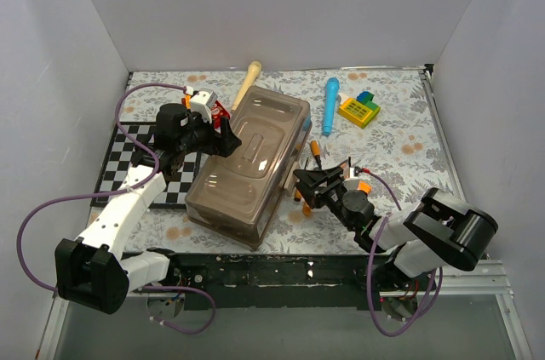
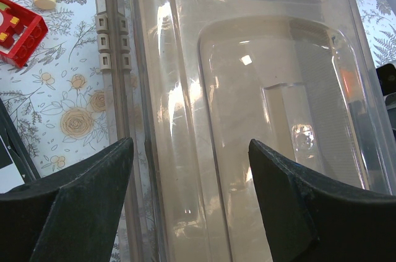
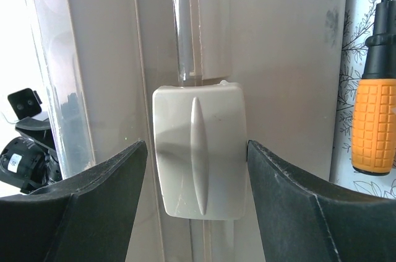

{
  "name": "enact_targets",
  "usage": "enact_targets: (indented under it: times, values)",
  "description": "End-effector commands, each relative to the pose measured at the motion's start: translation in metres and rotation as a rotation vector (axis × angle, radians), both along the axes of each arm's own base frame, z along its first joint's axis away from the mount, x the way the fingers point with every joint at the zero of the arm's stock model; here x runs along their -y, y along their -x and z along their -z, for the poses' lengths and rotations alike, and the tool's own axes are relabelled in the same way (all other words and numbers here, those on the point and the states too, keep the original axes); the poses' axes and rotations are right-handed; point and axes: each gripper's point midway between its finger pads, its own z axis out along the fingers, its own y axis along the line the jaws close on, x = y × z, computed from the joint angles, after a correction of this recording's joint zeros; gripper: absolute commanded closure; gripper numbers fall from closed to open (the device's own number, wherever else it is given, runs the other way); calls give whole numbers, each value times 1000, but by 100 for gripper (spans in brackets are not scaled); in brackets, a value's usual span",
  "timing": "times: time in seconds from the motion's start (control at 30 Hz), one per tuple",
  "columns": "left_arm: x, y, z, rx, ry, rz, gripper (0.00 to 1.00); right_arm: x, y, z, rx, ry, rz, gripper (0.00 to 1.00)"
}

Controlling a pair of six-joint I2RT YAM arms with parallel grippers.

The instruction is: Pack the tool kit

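The grey-brown translucent toolbox (image 1: 251,156) lies closed in the middle of the table. My left gripper (image 1: 228,140) is open and empty, hovering over the lid's hinge-side edge; the left wrist view shows the lid (image 2: 260,88) between and beyond my left gripper (image 2: 190,150). My right gripper (image 1: 302,185) is at the box's right side. In the right wrist view it (image 3: 197,150) is open, its jaws on either side of the white latch (image 3: 199,150), the right finger at the latch's edge. Orange-and-black screwdrivers lie by the box (image 1: 315,151) (image 3: 373,126).
A blue cylindrical tool (image 1: 329,105) and a yellow toy block (image 1: 359,109) lie at the back right. A wooden handle (image 1: 246,83) and a red block (image 2: 18,30) lie behind the box. A checkerboard mat (image 1: 128,156) lies at the left. White walls enclose the table.
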Motion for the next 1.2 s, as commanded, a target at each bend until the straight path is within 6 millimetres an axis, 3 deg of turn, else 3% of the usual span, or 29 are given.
enact_targets:
  times: [0.0, 0.63, 1.17]
  values:
    - [-8, 8, 17, -44, -54, -7, 26, 3, 0, -83, 181, -249, 21, 27]
    - [-6, 9, 19, -55, -47, 3, 26, 3, 2, -87, 207, -237, 18, 27]
    - [-5, 9, 19, -55, -47, 6, 26, 2, 0, -69, 178, -194, 20, 27]
